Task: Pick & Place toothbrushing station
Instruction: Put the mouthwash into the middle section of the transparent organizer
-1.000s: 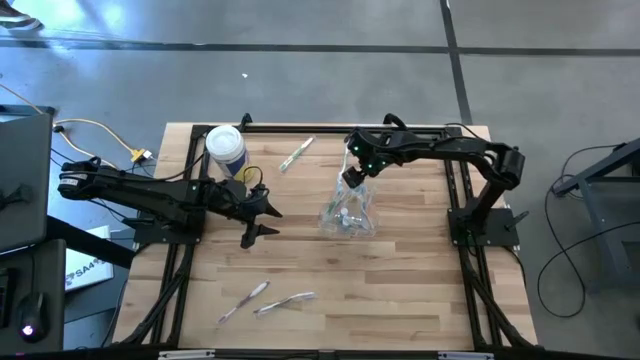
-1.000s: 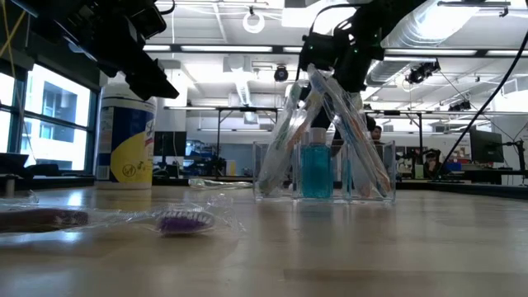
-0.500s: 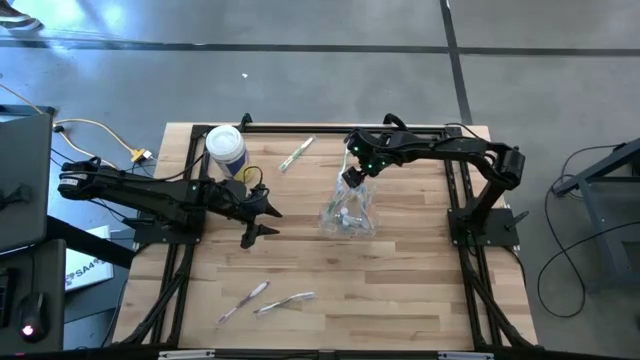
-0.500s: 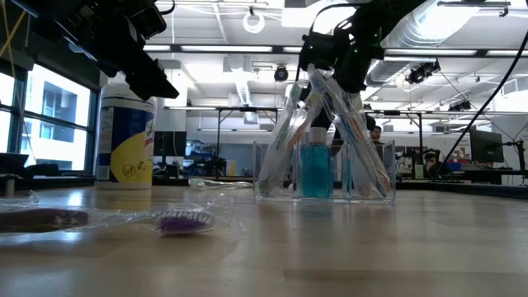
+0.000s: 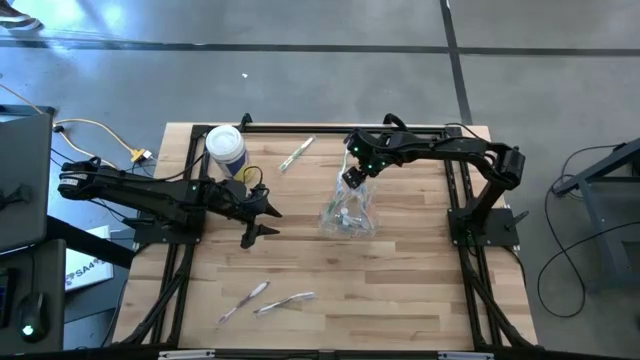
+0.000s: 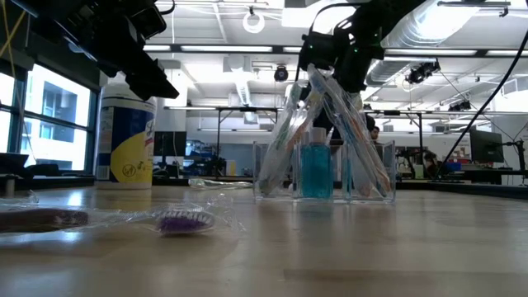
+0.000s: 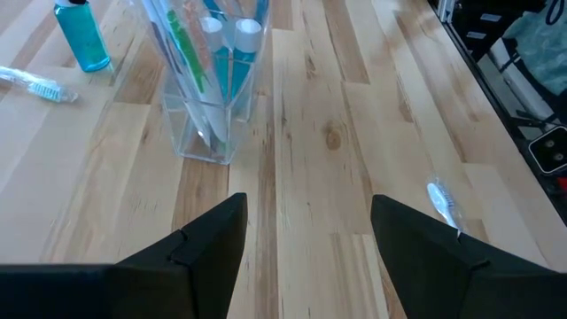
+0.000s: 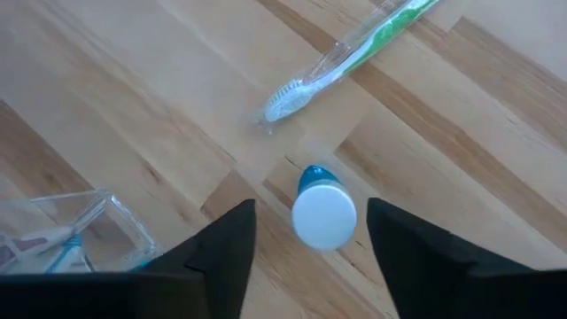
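Clear toothbrushing station (image 5: pixel 348 216) stands mid-bench (image 5: pixel 420 290), brushes upright. Right claw (image 5: pixel 352 178) hangs open just above its far side, nearer arm; left claw (image 5: pixel 262 220) waits open, well apart to the left.

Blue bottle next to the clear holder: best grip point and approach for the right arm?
Take the blue bottle around its white cap, coming straight down. It stands upright on the wood, cap facing up, and the right gripper hangs above it, open, a finger either side. The clear holder stands close by, so a side approach looks crowded.
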`<state>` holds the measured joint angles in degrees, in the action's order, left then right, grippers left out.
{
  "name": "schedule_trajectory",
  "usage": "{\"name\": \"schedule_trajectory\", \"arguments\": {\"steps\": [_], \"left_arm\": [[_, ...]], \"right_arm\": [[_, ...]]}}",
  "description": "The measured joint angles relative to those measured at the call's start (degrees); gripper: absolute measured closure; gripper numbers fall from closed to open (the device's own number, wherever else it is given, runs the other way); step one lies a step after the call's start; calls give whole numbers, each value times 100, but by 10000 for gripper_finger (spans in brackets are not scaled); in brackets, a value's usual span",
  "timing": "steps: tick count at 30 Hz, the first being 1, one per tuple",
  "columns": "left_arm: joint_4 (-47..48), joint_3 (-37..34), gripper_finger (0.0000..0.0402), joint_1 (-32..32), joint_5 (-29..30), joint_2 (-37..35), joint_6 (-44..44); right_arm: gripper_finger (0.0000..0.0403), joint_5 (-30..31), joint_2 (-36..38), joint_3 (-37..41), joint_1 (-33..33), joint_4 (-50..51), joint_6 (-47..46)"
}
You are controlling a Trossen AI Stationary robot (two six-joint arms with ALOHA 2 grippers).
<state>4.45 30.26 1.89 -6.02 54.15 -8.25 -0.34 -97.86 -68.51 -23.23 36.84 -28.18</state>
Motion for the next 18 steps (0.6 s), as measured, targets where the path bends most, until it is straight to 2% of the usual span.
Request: {"name": "schedule_trajectory", "arguments": {"steps": [10, 14, 18], "left_arm": [[-2, 0, 162, 0, 0, 0, -1], [-2, 0, 162, 0, 0, 0, -24], [-1, 0, 162, 0, 0, 0, -63]], "right_arm": [[277, -101, 0, 0, 79, 4, 164], [295, -101, 0, 1, 75, -4, 178], [296, -88, 0, 1, 75, -4, 275]]}}
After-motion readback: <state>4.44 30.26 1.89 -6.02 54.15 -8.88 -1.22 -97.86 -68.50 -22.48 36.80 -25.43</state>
